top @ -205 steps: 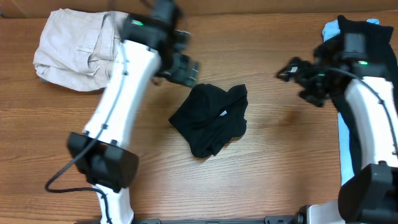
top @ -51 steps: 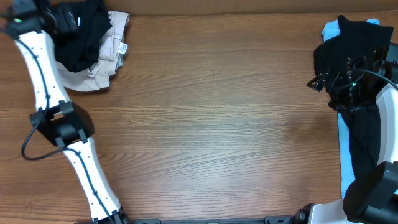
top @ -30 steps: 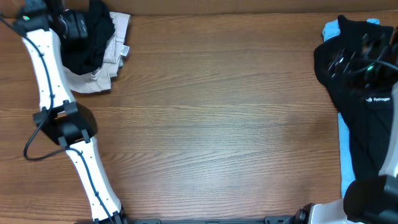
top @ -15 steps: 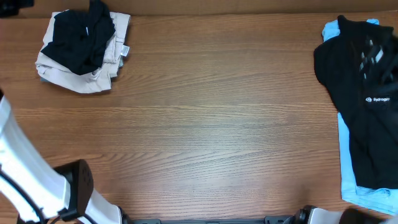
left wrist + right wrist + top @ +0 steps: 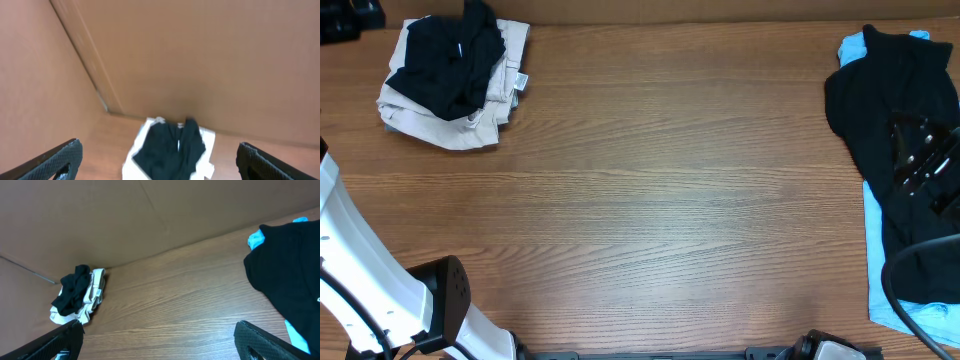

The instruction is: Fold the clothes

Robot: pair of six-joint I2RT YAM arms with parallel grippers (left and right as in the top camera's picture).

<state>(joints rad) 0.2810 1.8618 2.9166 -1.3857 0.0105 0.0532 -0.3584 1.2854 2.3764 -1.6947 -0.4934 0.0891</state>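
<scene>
A folded plain black T-shirt (image 5: 445,62) lies on the beige trousers (image 5: 445,125) at the table's far left corner. It also shows in the left wrist view (image 5: 172,150) and the right wrist view (image 5: 72,291). My left gripper (image 5: 159,147) is open and empty, high above and off this pile; in the overhead view it sits at the top left edge (image 5: 348,14). A second black shirt (image 5: 885,110) lies spread on a light-blue garment (image 5: 852,45) at the right edge. My right gripper (image 5: 923,165) hovers over it, open and empty (image 5: 157,327).
A brown cardboard wall (image 5: 125,215) stands along the table's far edge and left side. My left arm's white link (image 5: 345,260) crosses the near left corner. Bare wooden tabletop (image 5: 660,190) spans the middle.
My left gripper let go of the black T-shirt on the trousers and drew back to the far left corner. My right gripper moved up and out over the black shirt on the right.
</scene>
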